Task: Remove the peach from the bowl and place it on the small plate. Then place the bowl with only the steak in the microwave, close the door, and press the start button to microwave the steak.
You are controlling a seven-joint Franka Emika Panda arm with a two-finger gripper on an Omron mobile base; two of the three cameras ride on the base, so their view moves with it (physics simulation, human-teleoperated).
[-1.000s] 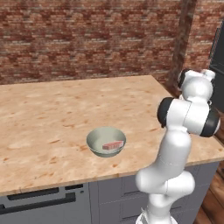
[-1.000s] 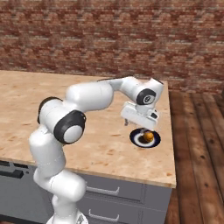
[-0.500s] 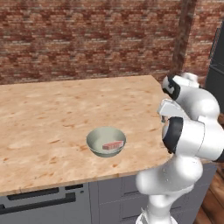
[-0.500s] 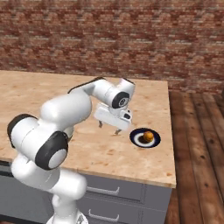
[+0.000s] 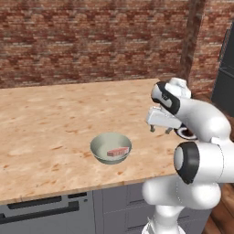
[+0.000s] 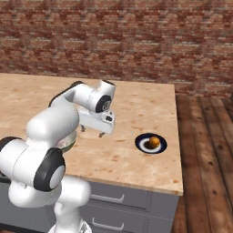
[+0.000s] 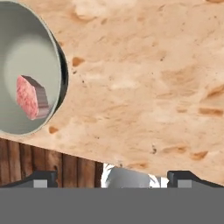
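The pale grey bowl (image 5: 111,147) stands near the counter's front edge with the pink steak (image 5: 117,151) lying in it. My gripper (image 5: 160,130) hangs open and empty just above the counter, to the right of the bowl and apart from it. In the right base view the gripper (image 6: 92,132) sits between the bowl (image 6: 68,144), mostly hidden behind my arm, and the small dark plate (image 6: 141,144). The orange peach (image 6: 154,142) rests on that plate. The hand view has the bowl (image 7: 26,57) and steak (image 7: 30,97) at its left, with the gripper (image 7: 114,178) over bare wood. The microwave and its door are out of view.
The wooden counter (image 5: 55,114) runs along a brick wall (image 5: 91,41). Its right end (image 6: 177,150) drops to a plank floor (image 6: 205,150) just past the plate. A dark tall appliance (image 5: 226,77) stands at the far right. Grey drawers (image 6: 113,205) lie below the counter front.
My arm has swung left, away from above the plate and toward the bowl. The gripper stayed open. The peach stays on the plate and the bowl has not moved.
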